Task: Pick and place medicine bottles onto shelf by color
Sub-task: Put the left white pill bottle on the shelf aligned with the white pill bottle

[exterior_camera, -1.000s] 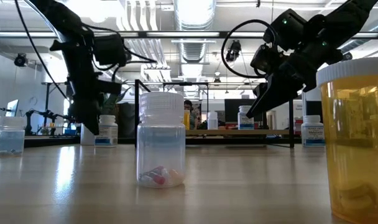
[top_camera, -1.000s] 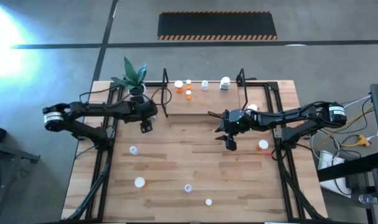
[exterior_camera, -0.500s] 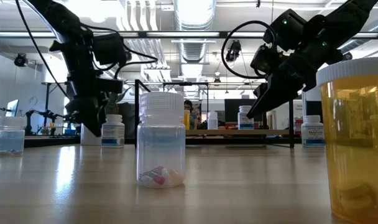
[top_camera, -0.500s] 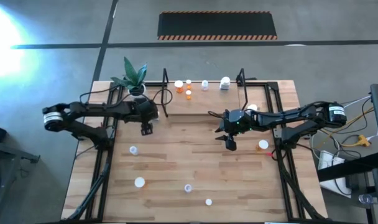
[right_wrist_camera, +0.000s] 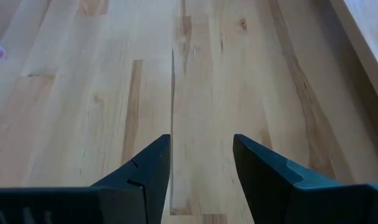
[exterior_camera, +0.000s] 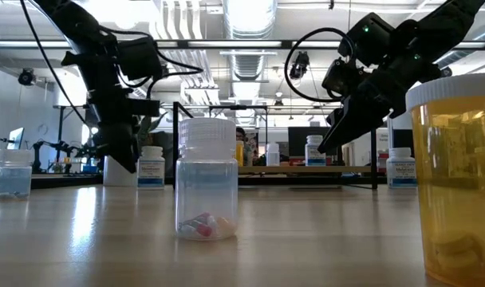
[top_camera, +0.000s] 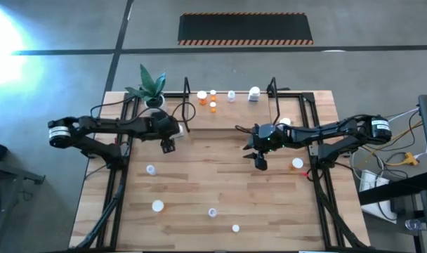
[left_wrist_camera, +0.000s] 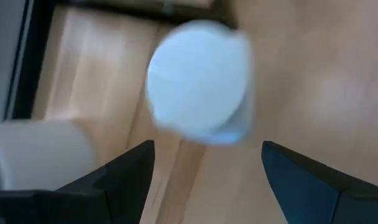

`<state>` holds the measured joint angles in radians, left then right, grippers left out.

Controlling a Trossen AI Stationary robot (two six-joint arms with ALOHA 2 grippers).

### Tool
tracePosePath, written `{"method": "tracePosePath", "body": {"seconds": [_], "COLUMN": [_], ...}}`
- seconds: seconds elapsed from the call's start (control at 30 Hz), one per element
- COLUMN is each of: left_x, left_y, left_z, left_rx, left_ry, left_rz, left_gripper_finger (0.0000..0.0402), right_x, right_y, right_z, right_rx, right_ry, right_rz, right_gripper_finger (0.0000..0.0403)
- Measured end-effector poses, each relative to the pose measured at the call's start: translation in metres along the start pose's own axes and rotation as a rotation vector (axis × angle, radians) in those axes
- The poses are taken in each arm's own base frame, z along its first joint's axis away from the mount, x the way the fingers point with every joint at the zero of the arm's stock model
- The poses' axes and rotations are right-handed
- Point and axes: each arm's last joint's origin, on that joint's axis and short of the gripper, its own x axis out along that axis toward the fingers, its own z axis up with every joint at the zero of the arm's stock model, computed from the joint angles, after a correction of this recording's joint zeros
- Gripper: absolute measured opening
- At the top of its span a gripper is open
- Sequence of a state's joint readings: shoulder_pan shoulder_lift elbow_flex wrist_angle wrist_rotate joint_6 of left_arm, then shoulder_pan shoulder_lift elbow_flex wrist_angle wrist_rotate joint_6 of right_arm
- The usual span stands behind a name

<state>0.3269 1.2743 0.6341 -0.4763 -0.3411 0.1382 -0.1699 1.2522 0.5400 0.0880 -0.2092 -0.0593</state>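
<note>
Wooden planks are making up the surface (top_camera: 220,190) in the high view, with the shelf (top_camera: 231,116) lying at its far edge and carrying three orange bottles (top_camera: 202,96), a clear bottle (top_camera: 231,95) and a white bottle (top_camera: 254,93). More bottles are standing loose on the near part of the surface: one (top_camera: 151,169) on the left, one (top_camera: 158,206) nearer the front, and two more (top_camera: 213,212) near the front middle. An orange one (top_camera: 297,164) is sitting on the right. The left gripper (top_camera: 167,146) is hanging just beside the shelf's left end, near the plant pot (top_camera: 154,102). The right gripper (top_camera: 260,163) is hanging over bare wood, below the shelf's right part.

Seen from the low view, a clear bottle with pills (exterior_camera: 207,179) is standing in the middle foreground and a large orange bottle (exterior_camera: 458,183) is filling the right edge. The left gripper (exterior_camera: 128,155) is pointing down close to a white bottle (exterior_camera: 151,167).

Looking through the left wrist view, its jaws are standing wide apart, with a white-capped bottle (left_wrist_camera: 200,81) beyond the fingers (left_wrist_camera: 124,168) and not touched by them.

Looking through the right wrist view, its jaws are standing partly apart over bare planks, the fingers (right_wrist_camera: 148,165) gripping nothing.
</note>
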Motion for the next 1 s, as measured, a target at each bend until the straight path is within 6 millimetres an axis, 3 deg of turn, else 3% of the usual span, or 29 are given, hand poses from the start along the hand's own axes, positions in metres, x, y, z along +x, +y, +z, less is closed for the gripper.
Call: {"method": "tracePosePath", "body": {"seconds": [0.13,0.53,0.77,1.0], "left_x": [0.006,0.024,0.028,0.023], "left_y": [-0.005,-0.015,-0.024,-0.032], "left_z": [0.004,-0.009,-0.021,-0.015], "left_rx": [-0.033,-0.182,-0.240,-0.256], "left_ry": [-0.129,-0.393,-0.439,-0.508], "left_rz": [-0.087,-0.123,-0.176,-0.197], "left_gripper_finger": [0.0278,0.0278,0.0277,0.0235], "right_x": [0.000,0.000,0.000,0.000], "right_y": [0.000,0.000,0.000,0.000], "right_z": [0.000,0.000,0.001,0.004], "right_rx": [0.010,0.026,0.025,0.018], "right_ry": [0.000,0.000,-0.005,-0.036], "right_rz": [0.000,0.000,0.000,-0.002], "right_gripper_finger": [0.0164,0.0159,0.0155,0.0154]}}
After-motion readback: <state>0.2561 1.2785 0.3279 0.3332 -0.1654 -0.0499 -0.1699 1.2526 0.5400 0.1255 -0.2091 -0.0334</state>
